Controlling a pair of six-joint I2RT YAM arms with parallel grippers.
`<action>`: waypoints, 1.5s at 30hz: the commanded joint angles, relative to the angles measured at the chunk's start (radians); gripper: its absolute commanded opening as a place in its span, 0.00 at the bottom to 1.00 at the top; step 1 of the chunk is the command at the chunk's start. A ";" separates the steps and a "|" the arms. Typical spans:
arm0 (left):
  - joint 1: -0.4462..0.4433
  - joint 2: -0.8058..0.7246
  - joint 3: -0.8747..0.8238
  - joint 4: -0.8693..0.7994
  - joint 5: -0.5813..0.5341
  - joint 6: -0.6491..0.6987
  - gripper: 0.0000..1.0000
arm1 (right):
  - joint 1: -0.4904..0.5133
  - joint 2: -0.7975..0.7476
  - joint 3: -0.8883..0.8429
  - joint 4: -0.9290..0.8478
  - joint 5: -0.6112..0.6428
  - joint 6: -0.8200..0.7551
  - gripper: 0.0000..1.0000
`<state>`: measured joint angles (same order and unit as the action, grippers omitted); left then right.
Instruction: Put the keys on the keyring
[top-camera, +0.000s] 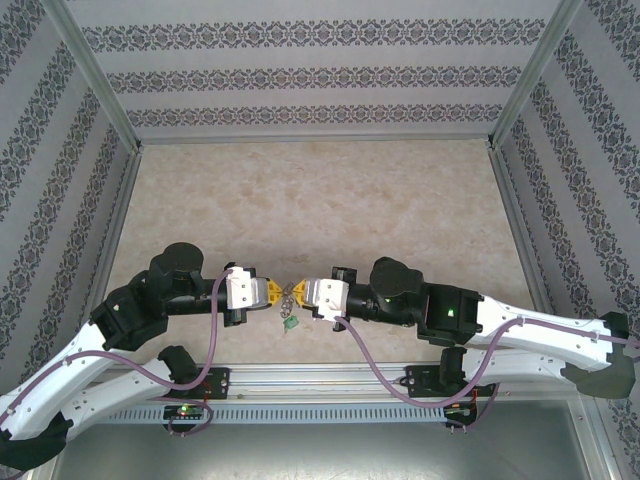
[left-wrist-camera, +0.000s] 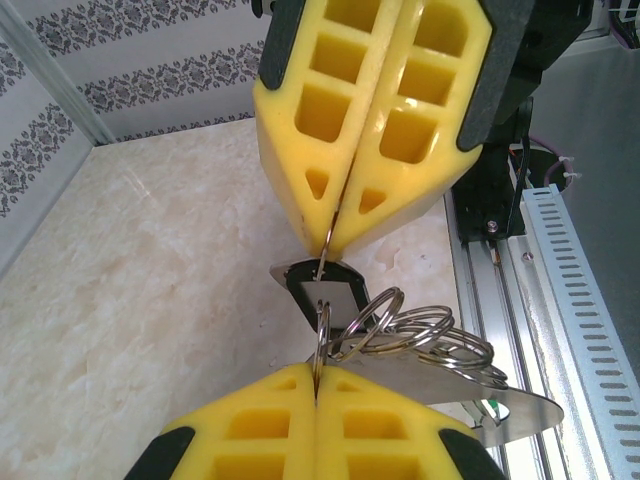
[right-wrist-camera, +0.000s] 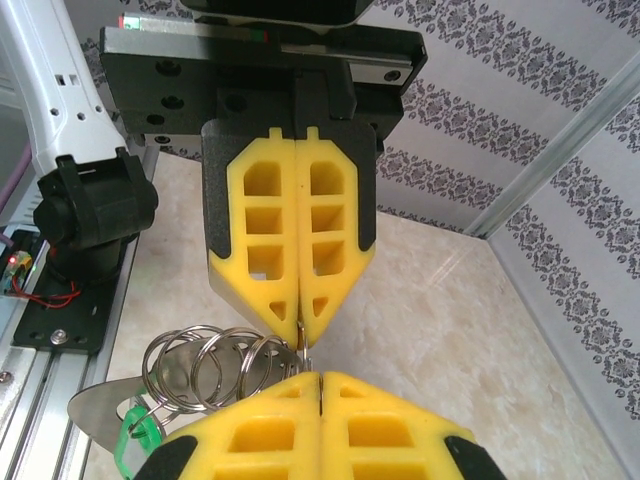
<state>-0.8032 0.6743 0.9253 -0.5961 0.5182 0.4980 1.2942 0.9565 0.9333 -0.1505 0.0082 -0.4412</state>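
Steel keyring (left-wrist-camera: 500, 405) is pinched by 1 of its rings (left-wrist-camera: 450, 345) in the left gripper (left-wrist-camera: 315, 368), jaws fully closed. Right gripper (left-wrist-camera: 330, 245) is also clamped tight, apparently on the key (left-wrist-camera: 320, 292), black head toward that ring and touching it. Key's long axis runs across the gripper line. Both arms level, tip to tip, well above the table (top-camera: 320, 200). Green tag (top-camera: 288, 323) hangs below.

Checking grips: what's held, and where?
Left gripper pinches a metal ring of the flat grey keyring; right gripper pinches thin metal at the black-headed silver key.
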 joint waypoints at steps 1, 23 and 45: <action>0.009 -0.009 0.018 0.006 -0.001 0.018 0.00 | 0.011 0.007 0.011 -0.007 0.010 0.020 0.00; 0.009 -0.010 0.012 0.006 0.000 0.018 0.00 | 0.011 0.008 0.013 -0.004 0.000 0.016 0.00; 0.008 -0.007 0.014 0.007 0.002 0.019 0.00 | 0.012 0.011 0.015 -0.004 -0.004 0.015 0.00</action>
<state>-0.8032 0.6743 0.9253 -0.5961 0.5186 0.4980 1.2942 0.9649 0.9333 -0.1562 0.0101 -0.4416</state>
